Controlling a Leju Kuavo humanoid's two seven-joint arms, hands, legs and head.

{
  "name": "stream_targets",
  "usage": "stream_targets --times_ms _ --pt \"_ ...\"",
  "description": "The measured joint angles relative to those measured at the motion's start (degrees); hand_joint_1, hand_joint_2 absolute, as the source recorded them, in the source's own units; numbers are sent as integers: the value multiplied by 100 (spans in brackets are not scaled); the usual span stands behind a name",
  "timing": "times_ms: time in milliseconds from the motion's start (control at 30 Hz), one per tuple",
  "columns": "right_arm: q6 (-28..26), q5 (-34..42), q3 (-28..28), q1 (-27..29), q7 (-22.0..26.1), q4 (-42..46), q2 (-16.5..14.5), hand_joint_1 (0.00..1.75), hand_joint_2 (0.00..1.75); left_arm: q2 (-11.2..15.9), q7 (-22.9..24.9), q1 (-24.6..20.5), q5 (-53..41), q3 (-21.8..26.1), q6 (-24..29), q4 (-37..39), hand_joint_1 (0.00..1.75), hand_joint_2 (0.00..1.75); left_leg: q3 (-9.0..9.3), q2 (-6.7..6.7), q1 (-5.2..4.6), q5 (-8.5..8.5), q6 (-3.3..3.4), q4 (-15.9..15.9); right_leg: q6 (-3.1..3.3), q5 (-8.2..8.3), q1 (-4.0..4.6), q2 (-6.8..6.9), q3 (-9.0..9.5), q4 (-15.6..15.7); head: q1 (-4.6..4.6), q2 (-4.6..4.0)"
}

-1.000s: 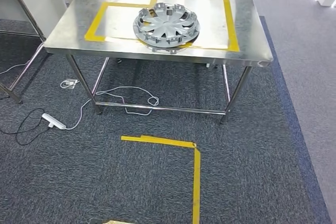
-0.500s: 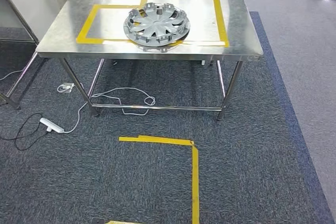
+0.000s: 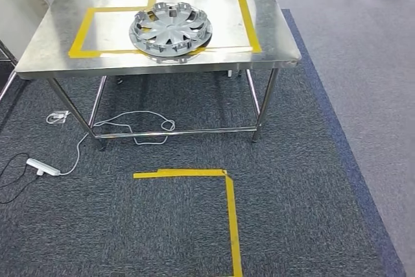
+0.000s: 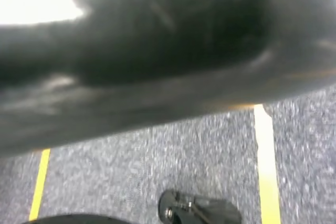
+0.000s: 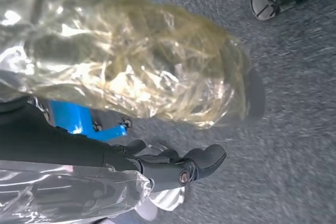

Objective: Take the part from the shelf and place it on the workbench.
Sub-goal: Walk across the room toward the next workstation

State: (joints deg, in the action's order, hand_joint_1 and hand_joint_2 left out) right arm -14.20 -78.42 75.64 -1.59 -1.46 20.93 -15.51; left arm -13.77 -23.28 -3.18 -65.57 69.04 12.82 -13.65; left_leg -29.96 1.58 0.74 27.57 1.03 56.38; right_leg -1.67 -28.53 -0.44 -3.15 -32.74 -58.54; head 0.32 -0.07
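The hubcap (image 3: 170, 30) lies flat on the steel workbench (image 3: 274, 37), inner side up, its clip tabs pointing upward; being round, it has no long axis. It straddles the near edge of the yellow tape outline (image 3: 80, 30), toward the bench's 6 o'clock side. On the carpet (image 3: 303, 186) at 6 o'clock from the bench is a yellow tape corner (image 3: 227, 180); a white power strip (image 3: 43, 168) and cable lie at 8 o'clock. The right hand (image 5: 178, 169), plastic-wrapped, hangs over carpet, fingers loosely extended, holding nothing. The left hand's fingers: cannot tell.
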Motion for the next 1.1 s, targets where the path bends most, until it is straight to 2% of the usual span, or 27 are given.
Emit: stream_targets --times_ms 33,100,133,167,200,267,300,333,367,433,500,533,600,633,667,700,733,800,833,867,900,933,967,1000,1033,1067,1100 --pt "2 -3 9 -3 -2 -6 3 0 0 -3 0 1 -1 7 1 -1 0 0 -2 -67 6 -11 28 -16 -19 -155 -3 98 -131 -266 27 0" --pt "3 -5 16 -9 -2 -16 5 0 0 -3 1 12 -1 21 3 -1 0 0 -20 -202 -8 -13 48 -14 -60 -536 -12 238 -499 -1055 75 0" --pt "4 -5 18 -6 -3 -20 6 0 0 -4 1 18 -1 26 3 -1 0 0 -26 -274 -14 -12 48 -11 -74 -646 -16 263 -639 -1368 78 0" --pt "4 -5 20 1 -3 -25 6 0 0 -4 1 20 -1 29 3 -1 0 0 -29 -342 -18 -12 48 -9 -82 -649 -19 279 -682 -1489 79 0" --pt "4 -5 22 8 -4 -30 6 0 0 -4 1 18 -1 31 3 -1 0 0 -27 -401 -19 -11 46 -7 -81 -538 -19 299 -602 -1363 80 0" --pt "4 -5 26 15 -4 -36 7 0 0 -8 2 10 -1 32 2 -1 0 0 -5 -504 -22 -2 30 -6 -60 -176 -13 437 -158 -560 81 0" --pt "4 -4 27 7 -4 -39 8 0 0 -10 2 9 -1 32 2 -1 0 0 4 -545 -34 7 9 -3 -36 -54 0 523 59 -168 81 0" --pt "4 -4 27 0 -3 -41 8 0 0 -11 1 7 -1 33 2 -1 0 0 12 -582 -47 13 -18 1 -9 9 15 583 205 99 78 0" --pt "4 -4 26 -4 -3 -43 8 0 0 -13 1 4 -1 33 2 -1 0 0 17 -618 -59 14 -49 4 16 14 31 609 257 216 75 0" --pt "4 -4 26 0 -2 -48 8 0 0 -16 1 -6 -2 34 3 -1 0 0 29 -685 -64 16 -112 2 80 27 39 523 234 227 72 0" --pt "4 -4 27 3 -2 -52 6 0 0 -17 1 -15 -4 34 3 -1 0 0 0 -583 -45 137 -180 119 149 62 16 436 242 253 62 0" --pt "4 -4 27 0 -2 -55 5 0 0 -16 1 -15 -4 35 3 -1 0 0 -77 -476 -34 290 -209 322 181 86 1 389 254 268 52 0" --pt "4 -5 27 -6 -2 -60 4 0 0 -14 2 -5 -5 38 3 -1 0 0 -375 -272 -19 696 -234 1034 220 110 1 291 236 266 35 0" --pt "4 -5 27 -6 -2 -61 4 0 0 -13 2 5 -5 40 3 -1 0 0 -531 -238 -18 833 -235 1384 230 117 7 228 227 263 34 0" --pt "4 -5 27 -3 -2 -62 4 0 0 -12 2 13 -4 41 3 -1 0 0 -624 -221 -18 862 -229 1588 234 120 15 163 221 257 33 0" --pt "4 -5 27 0 -2 -63 4 0 0 -11 2 19 -4 41 3 -1 0 0 -626 -210 -19 771 -216 1583 235 121 23 92 219 250 33 0" --pt "4 -5 27 2 -2 -64 3 0 0 -10 2 21 -4 41 3 -1 0 0 -527 -185 -19 578 -194 1354 235 121 30 21 221 241 34 0" --pt "4 -5 27 -2 -2 -71 -1 0 0 -3 2 20 -4 41 3 -1 0 0 -192 29 -15 166 -126 588 219 122 43 -112 214 218 39 0" --pt "4 -5 27 -8 -2 -76 -4 0 0 0 2 18 -4 42 3 -1 0 0 -63 139 -14 61 -101 282 199 127 45 -177 194 203 38 0" --pt "4 -4 27 -12 -2 -80 -5 0 0 3 3 16 -4 43 3 -1 0 0 7 222 -16 27 -82 105 169 135 39 -232 165 194 41 0" --pt "4 -4 27 -12 -2 -84 -6 0 0 6 5 14 -4 43 3 -1 0 0 17 228 -23 47 -72 62 128 148 31 -284 135 189 40 0" --pt "4 -4 28 -6 -3 -85 -3 0 0 4 8 12 -5 43 3 -1 0 0 22 179 -22 40 -57 28 87 161 19 -335 96 193 37 0" --pt "4 -3 30 2 -3 -88 0 0 0 2 10 8 -5 43 3 -2 0 0 26 119 -18 22 -33 5 51 151 15 -299 64 178 41 0" --pt "4 -4 31 6 -4 -91 3 0 0 0 10 3 -5 43 3 -2 0 0 32 56 -10 5 0 -23 17 88 18 -195 7 101 55 0" --pt "4 -4 33 3 -4 -93 6 0 0 -3 9 2 -5 43 3 -3 0 0 37 -17 0 -10 29 -51 -15 -42 24 -49 -96 -84 77 0" --pt "4 -4 34 -5 -4 -95 8 0 0 -4 9 6 -5 43 3 -3 0 0 37 -90 -3 -14 47 -59 -42 -230 21 114 -241 -392 95 0" --pt "4 -5 34 -13 -4 -96 9 0 0 -4 9 14 -5 43 3 -3 0 0 31 -166 -8 -11 59 -59 -74 -446 15 214 -437 -800 113 0"
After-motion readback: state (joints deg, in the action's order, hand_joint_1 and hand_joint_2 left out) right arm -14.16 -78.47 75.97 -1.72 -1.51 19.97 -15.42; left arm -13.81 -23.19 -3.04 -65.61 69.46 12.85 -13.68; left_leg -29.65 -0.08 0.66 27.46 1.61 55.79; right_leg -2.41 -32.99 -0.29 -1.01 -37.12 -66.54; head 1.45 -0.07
